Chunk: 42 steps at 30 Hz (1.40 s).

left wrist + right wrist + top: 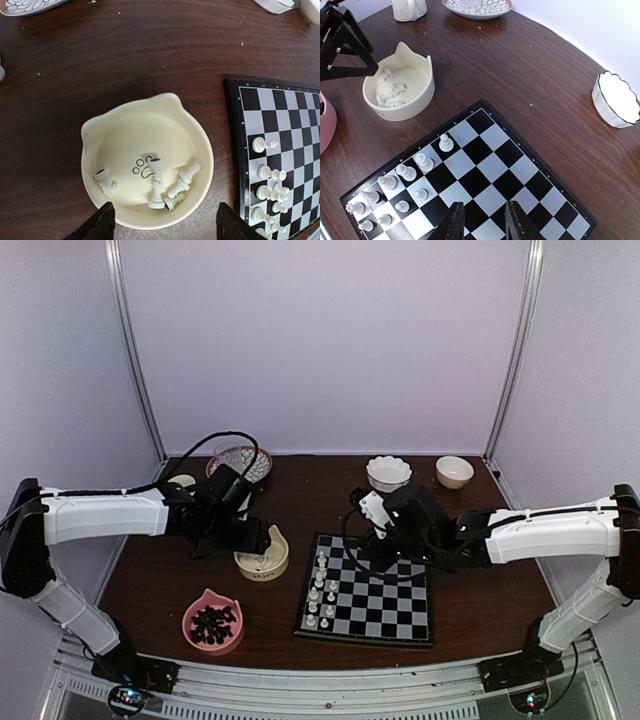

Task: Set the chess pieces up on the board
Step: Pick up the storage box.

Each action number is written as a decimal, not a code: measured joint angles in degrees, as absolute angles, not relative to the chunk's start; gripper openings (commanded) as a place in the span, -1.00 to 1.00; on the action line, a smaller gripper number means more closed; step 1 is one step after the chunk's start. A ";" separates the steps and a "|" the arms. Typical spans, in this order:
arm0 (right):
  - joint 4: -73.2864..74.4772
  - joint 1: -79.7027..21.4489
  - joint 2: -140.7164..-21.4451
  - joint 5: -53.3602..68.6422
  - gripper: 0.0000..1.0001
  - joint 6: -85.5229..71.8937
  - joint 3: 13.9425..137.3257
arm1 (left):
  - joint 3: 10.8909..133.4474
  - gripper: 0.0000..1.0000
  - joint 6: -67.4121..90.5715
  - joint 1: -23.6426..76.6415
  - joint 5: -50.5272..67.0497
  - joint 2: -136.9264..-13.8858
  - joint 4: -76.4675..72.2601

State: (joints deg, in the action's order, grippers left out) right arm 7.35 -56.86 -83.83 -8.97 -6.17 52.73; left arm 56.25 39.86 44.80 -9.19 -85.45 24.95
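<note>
**Both jaws open and empty**

The left jaws were spread wide, holding nothing, above a cream bowl (415, 100) where several white pieces (157, 187) lay tipped over. The right jaws, parted a little with nothing between them, hovered over the board (495, 170). The board lay flat on the dark counter (125, 50), just right of the bowl, with about ten pieces standing along its left side.
</note>
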 measured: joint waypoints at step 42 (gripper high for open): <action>-1.34 -56.82 -80.90 -7.70 -0.39 -6.87 48.47 | 73.30 -0.51 50.46 43.70 -10.79 -110.28 38.17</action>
